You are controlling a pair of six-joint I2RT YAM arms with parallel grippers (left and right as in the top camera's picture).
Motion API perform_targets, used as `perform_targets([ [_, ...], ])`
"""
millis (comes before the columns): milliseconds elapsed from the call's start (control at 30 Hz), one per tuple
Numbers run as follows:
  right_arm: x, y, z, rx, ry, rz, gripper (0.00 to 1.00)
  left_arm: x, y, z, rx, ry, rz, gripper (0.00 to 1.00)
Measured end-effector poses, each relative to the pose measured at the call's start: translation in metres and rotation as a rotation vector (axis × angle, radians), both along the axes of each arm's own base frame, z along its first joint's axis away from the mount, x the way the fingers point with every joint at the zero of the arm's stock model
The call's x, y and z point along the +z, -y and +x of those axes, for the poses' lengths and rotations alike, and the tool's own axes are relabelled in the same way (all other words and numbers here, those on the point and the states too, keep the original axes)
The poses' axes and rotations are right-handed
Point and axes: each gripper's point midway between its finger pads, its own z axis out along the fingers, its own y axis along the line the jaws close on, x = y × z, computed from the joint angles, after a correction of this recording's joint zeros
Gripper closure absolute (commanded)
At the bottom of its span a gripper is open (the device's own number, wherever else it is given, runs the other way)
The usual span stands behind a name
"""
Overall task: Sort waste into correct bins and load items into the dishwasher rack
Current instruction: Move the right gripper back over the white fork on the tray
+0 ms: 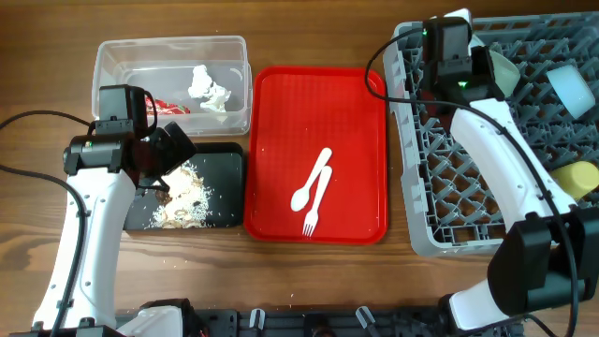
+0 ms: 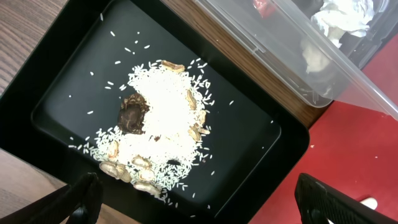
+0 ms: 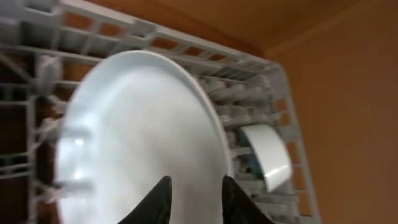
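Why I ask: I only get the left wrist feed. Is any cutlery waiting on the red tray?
Observer: Yes, the white spoon and fork lie side by side on the red tray.
Operator: Is the right arm free to fetch them?
Observer: No, the right pincer is opening, letting go of the light blue plate at the dishwasher rack.

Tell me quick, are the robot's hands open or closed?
Left hand: open, holding nothing.
Right hand: partly open, letting go of the light blue plate.
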Motion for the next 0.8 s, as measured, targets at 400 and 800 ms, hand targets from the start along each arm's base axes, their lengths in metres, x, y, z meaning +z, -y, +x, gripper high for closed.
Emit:
perform_targets([
  [400,0.054,-0.097,-0.053,0.323,0.054,0.639,0.43,0.000,0.000,0.000,0.000,0.000,0.000,0.00],
  [800,-0.035,-0.224,-0.130,0.284,-0.443,1.043,0.41,0.000,0.000,0.000,0.000,0.000,0.000,0.00],
])
